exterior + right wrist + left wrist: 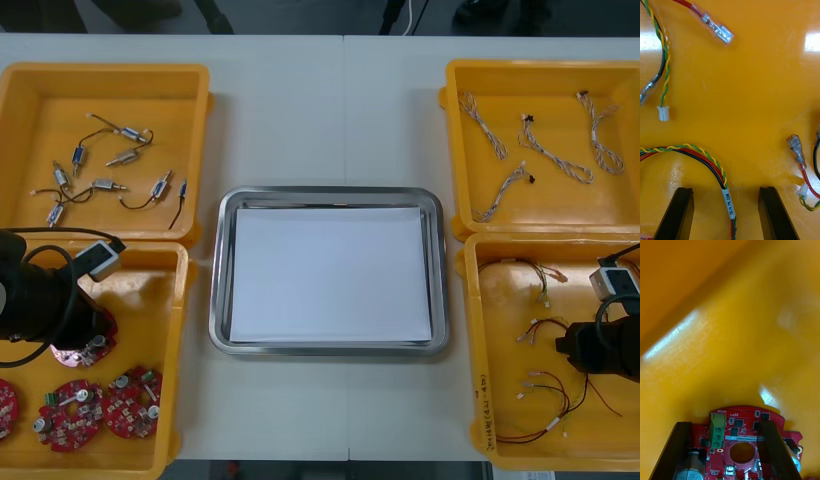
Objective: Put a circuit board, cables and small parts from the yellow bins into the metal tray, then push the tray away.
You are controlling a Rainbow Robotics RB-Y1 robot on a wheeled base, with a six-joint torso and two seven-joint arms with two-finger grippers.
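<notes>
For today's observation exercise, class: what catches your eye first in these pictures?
The shiny metal tray, white inside, sits mid-table between bright yellow bins. The left tool stands open over a round red circuit board in the near left bin; the right tool stands open over a red and yellow cable.

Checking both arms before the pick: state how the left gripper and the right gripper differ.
The left gripper is in the near left yellow bin, fingers over a red circuit board; the right gripper is in the near right yellow bin, over a red and yellow cable. The board spreads wider than the left fingers' gap; the cable is a thin strand inside the right fingers' gap. Both are open.
</notes>
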